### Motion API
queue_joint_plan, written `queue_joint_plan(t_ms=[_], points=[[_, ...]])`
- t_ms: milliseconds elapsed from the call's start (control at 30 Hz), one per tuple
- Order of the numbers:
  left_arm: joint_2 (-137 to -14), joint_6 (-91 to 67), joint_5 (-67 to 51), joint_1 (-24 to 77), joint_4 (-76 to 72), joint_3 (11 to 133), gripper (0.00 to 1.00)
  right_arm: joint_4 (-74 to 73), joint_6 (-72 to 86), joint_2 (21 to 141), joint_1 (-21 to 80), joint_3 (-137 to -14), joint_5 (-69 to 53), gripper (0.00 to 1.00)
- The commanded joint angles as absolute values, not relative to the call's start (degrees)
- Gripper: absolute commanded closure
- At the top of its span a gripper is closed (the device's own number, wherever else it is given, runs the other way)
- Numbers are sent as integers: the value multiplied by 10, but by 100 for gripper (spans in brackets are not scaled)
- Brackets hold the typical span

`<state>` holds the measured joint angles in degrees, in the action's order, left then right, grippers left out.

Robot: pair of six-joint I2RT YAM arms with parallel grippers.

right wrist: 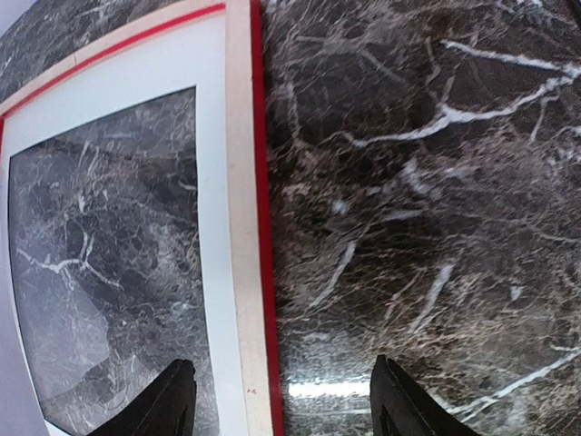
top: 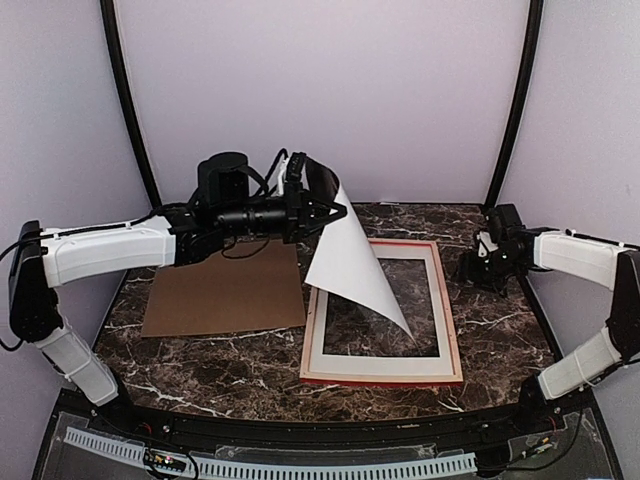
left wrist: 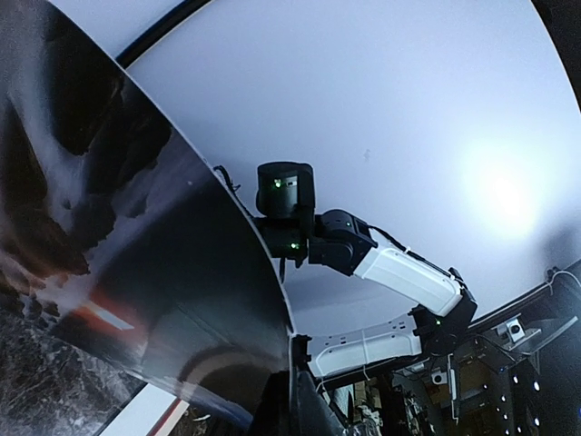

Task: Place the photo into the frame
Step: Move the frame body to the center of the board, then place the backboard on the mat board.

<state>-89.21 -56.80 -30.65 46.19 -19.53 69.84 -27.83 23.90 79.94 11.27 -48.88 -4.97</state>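
Observation:
My left gripper [top: 305, 192] is shut on the top edge of the photo [top: 352, 262] and holds it up in the air. The photo's white back faces the top camera and it droops down, its lower corner over the frame [top: 452, 340]. In the left wrist view the photo's dark printed side [left wrist: 136, 263] curves past my left gripper [left wrist: 295, 363]. The frame lies flat, back up, with the white mat [top: 385, 352] inside it. My right gripper [top: 478, 262] is open and empty above the frame's right rail [right wrist: 245, 227], just over the table.
A brown cardboard backing board [top: 228, 290] lies flat to the left of the frame, under my left arm. The dark marble table [top: 500, 330] shows around both. A black rail runs along the near edge.

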Motion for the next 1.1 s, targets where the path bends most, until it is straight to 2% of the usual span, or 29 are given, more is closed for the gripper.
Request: queue_joint_plan(t_ms=[0, 467, 767, 1067], points=[[-924, -538, -328, 494, -229, 763, 100, -311, 206, 779, 74, -512, -50, 33], [-1029, -396, -407, 543, -124, 958, 100, -311, 189, 768, 25, -507, -66, 32], [-1050, -490, -289, 511, -159, 811, 100, -318, 179, 762, 5, -502, -48, 32], [-1094, -553, -231, 466, -248, 665, 100, -324, 172, 761, 5, -501, -38, 32]])
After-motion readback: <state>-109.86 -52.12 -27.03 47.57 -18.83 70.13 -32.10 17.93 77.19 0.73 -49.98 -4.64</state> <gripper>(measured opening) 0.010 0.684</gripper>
